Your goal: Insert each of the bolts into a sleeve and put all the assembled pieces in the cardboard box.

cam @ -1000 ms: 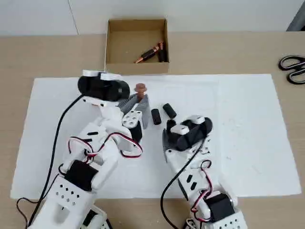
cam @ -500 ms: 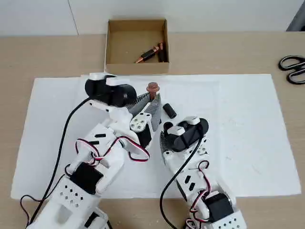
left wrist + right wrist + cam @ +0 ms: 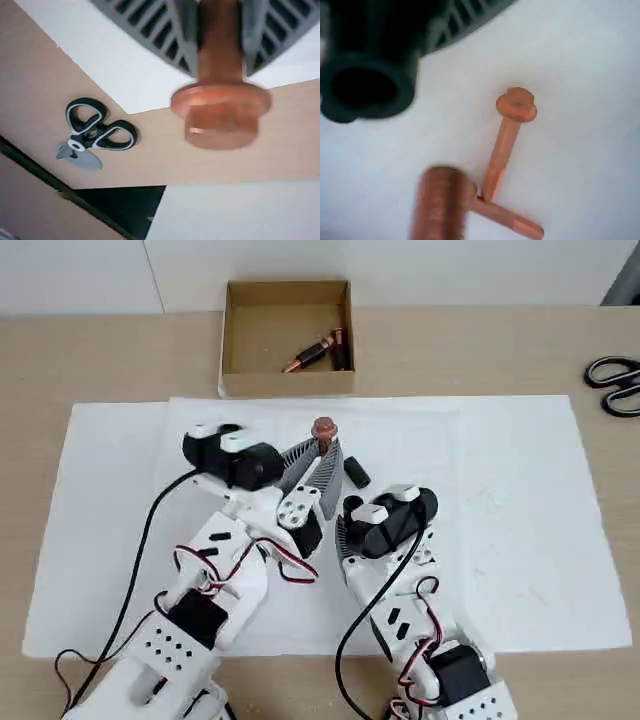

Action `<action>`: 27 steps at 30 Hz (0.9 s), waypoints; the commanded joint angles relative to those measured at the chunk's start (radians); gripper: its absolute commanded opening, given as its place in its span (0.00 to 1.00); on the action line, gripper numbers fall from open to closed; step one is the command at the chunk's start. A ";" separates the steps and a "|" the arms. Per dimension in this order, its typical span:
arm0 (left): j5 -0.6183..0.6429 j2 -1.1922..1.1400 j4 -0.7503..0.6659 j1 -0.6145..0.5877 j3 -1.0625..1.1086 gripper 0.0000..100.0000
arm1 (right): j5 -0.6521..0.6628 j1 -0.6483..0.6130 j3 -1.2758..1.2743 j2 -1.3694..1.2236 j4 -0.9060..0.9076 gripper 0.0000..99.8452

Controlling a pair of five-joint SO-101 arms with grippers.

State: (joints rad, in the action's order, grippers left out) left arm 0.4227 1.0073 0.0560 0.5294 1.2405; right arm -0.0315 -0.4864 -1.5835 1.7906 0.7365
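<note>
Right gripper (image 3: 348, 512) sits low over the white paper (image 3: 520, 540), jaws closed on a black sleeve (image 3: 367, 82). The right wrist view looks straight into its hollow end. That view also picks up two loose bolts (image 3: 507, 140) lying on the paper with the tip of one touching the other near its head end. One has a clear flanged hex head; the other's head is hard to make out. A thick threaded copper shank sits blurred close to the lens, can't tell which bolt it belongs to. From above, the arm bodies cover the middle of the paper.

Left gripper (image 3: 320, 452) is just beyond, jaws clamped on the shank of a copper bolt (image 3: 323, 430) held upright, head above the fingertips. Left wrist view shows ribbed grey fingers (image 3: 145, 20) on both sides of the shank and a round flange under the head. The shank's other end is hidden between the jaws.

Loose sleeve (image 3: 356, 472) lies on the paper near the left gripper.

Far side: cardboard box (image 3: 235, 340) on the wooden table (image 3: 100, 350) past the paper's edge. It holds assembled pieces (image 3: 318, 350) toward its right wall — count unclear. Scissors (image 3: 615, 383) lie at the far right.
</note>
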 commanded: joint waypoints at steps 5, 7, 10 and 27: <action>0.009 0.021 -0.057 0.020 -0.005 0.01 | -0.011 -0.005 0.005 0.004 -0.016 0.00; 0.009 0.018 -0.057 0.020 -0.005 0.01 | -0.011 -0.005 0.005 0.004 -0.016 0.00; 0.009 0.018 -0.057 0.020 -0.005 0.01 | -0.011 -0.007 0.005 0.004 -0.016 0.00; 0.009 0.025 -0.112 0.068 0.077 0.01 | -0.011 -0.044 0.005 0.004 -0.019 0.00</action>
State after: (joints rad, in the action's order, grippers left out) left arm 0.4227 1.0073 0.0100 0.5785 1.3080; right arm -0.0315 -0.5278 -1.5850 1.7906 0.7365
